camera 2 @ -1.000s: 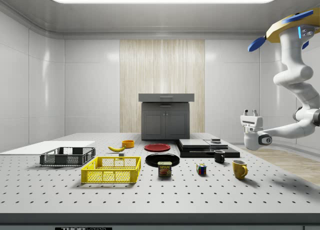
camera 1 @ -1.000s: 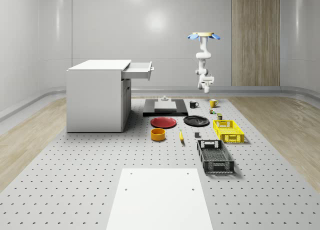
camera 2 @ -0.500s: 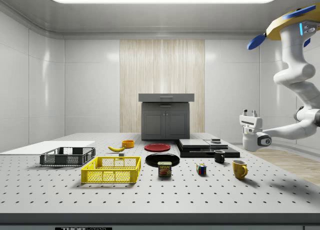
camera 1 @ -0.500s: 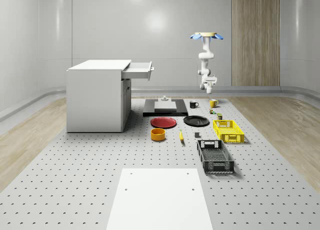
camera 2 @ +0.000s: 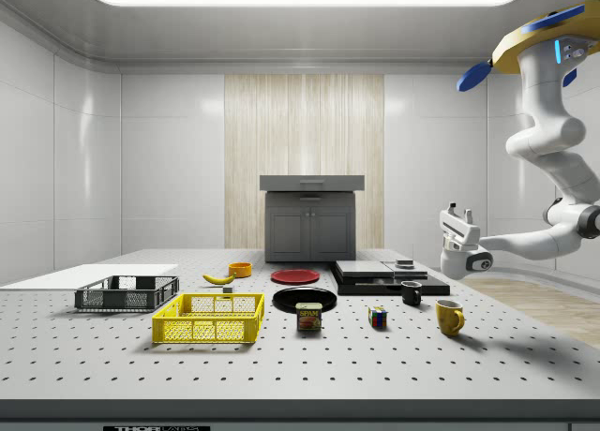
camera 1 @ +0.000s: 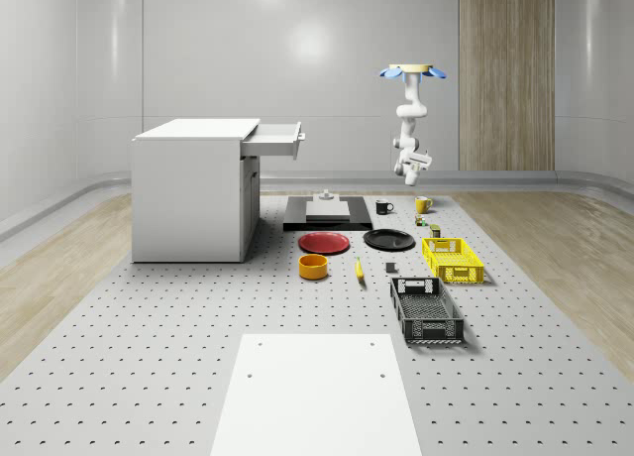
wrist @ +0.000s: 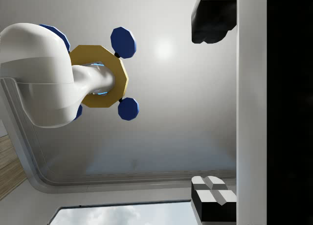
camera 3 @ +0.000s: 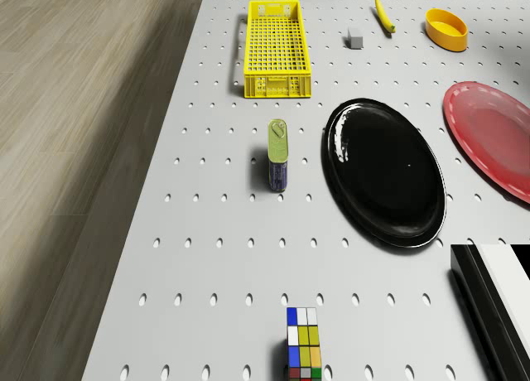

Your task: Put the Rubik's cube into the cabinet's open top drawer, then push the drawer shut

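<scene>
The Rubik's cube (camera 2: 378, 318) lies on the perforated table, between a can and a yellow mug; the drone view has the cube (camera 3: 303, 344) beside a black plate. The drone (camera 1: 412, 71) hovers high over the table's far right end, above the cube and mugs. Its arm hangs down and the gripper (camera 2: 459, 212) points upward, open and holding nothing, well above the cube. In the wrist view the gripper (wrist: 215, 107) faces the ceiling and the drone's underside. The white cabinet (camera 1: 193, 188) stands at the whole-scene view's left, its top drawer (camera 1: 277, 139) pulled out.
Around the cube are a can (camera 3: 278, 159), a black plate (camera 3: 383, 170), a red plate (camera 3: 493, 132), a yellow crate (camera 3: 277, 50), a yellow mug (camera 2: 449, 317) and a black mug (camera 2: 411, 293). A black slab (camera 1: 327, 213) lies between the cube and the cabinet.
The drone has drifted slightly to the whole-scene view's right. The gripper has risen a little, tilted, and moved toward the side view's left. Nothing on the table has moved.
</scene>
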Robot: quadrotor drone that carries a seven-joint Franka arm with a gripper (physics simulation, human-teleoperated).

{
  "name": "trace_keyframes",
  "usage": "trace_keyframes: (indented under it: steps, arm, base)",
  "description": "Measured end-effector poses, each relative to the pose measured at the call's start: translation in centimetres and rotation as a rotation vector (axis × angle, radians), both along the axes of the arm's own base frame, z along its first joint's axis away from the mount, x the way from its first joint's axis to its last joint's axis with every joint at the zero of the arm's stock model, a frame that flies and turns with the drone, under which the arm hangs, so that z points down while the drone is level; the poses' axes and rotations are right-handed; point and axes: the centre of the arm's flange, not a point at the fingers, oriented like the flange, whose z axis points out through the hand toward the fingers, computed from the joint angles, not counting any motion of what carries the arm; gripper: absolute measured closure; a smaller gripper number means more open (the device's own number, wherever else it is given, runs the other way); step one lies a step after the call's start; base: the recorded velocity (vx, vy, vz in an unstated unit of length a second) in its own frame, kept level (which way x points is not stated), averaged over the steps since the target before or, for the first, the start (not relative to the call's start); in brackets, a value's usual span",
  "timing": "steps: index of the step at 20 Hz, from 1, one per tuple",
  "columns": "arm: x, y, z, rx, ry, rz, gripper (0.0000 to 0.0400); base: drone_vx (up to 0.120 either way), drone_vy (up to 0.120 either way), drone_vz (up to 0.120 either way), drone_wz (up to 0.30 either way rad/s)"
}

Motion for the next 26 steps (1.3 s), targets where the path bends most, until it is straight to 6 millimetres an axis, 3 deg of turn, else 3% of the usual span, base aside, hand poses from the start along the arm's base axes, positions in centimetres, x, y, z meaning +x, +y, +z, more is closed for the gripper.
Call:
trace_keyframes:
  steps: [5, 10, 14, 17, 21, 26]
  arm:
    - [0.0, 3.6, -2.4, -0.44, -0.002, -0.014, 0.0]
    - [0.3, 6.4, -9.3, -1.208, -0.002, -0.04, 0.0]
    - [0.5, 4.3, -15.4, -1.863, 0.0, -0.063, 0.0]
    - [0.6, 1.8, -17.8, -2.22, 0.001, -0.075, 0.0]
    - [0.6, -0.8, -18.9, -2.504, 0.003, -0.08, 0.0]
    - [0.6, -2.4, -19.3, -2.67, 0.004, -0.08, 0.0]
  base:
    - [0.048, 0.0, -0.016, 0.0]
    - [0.0, 0.0, 0.0, 0.0]
    - [0.0, 0.0, -0.02, 0.0]
    - [0.0, 0.0, -0.12, 0.0]
    - [0.09, 0.0, -0.12, 0.0]
    - [0.12, 0.0, -0.12, 0.0]
